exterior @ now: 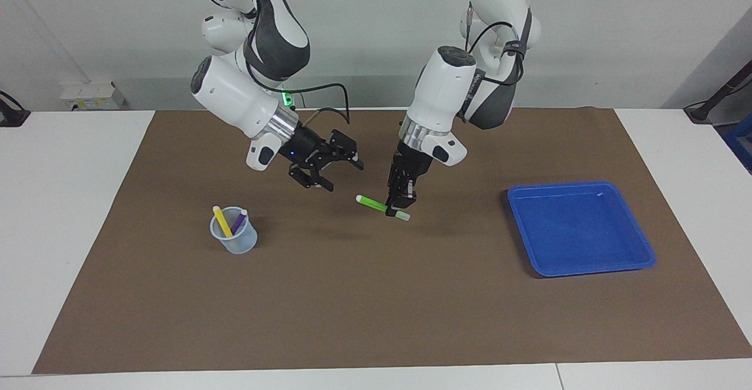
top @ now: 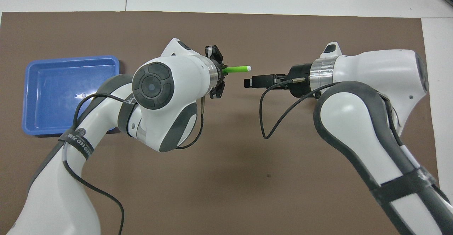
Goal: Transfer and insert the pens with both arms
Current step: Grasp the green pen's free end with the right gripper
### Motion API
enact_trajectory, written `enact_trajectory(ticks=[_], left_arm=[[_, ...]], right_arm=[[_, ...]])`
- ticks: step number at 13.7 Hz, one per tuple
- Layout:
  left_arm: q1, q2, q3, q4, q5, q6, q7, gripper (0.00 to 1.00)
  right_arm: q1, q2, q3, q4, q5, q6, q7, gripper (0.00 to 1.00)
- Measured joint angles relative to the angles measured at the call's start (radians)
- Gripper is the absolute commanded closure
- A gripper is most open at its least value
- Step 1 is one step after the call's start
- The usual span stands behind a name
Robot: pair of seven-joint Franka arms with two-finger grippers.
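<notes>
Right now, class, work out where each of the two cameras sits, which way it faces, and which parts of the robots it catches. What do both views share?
Facing view: high across the table, looking at the robots; both arms, left gripper shut on the green pen, right gripper open, cup, blue tray.
Overhead view: above the robots' end, looking steeply down; both arms rising from the bottom.
Shared: pen, tray, both grippers over the brown mat.
</notes>
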Motion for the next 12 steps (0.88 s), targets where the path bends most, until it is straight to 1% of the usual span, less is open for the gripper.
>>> enact_trajectory(ticks=[1, 6, 7, 10, 12], left_arm=[[-0.009, 0.000, 0.000, 0.000, 0.007, 0.001, -0.002, 1.00], [-0.040, 0.001, 0.000, 0.000, 0.015, 0.008, -0.003, 1.00], [-0.045, 0.001, 0.000, 0.000, 0.015, 0.009, -0.003, 1.00], [-0.057, 0.001, 0.000, 0.000, 0.015, 0.016, -0.003, 1.00], [-0.060, 0.001, 0.000, 0.000, 0.015, 0.026, -0.003, 1.00]], right_arm=[[-0.005, 0.000, 0.000, 0.005, -0.008, -0.007, -0.001, 0.02], [-0.007, 0.008, 0.000, 0.027, -0.079, -0.016, -0.003, 0.16], [-0.007, 0.011, 0.000, 0.030, -0.080, -0.016, -0.003, 0.21], [-0.007, 0.016, 0.000, 0.036, -0.080, -0.016, -0.004, 0.42], [-0.007, 0.018, 0.000, 0.037, -0.080, -0.016, -0.004, 0.48]])
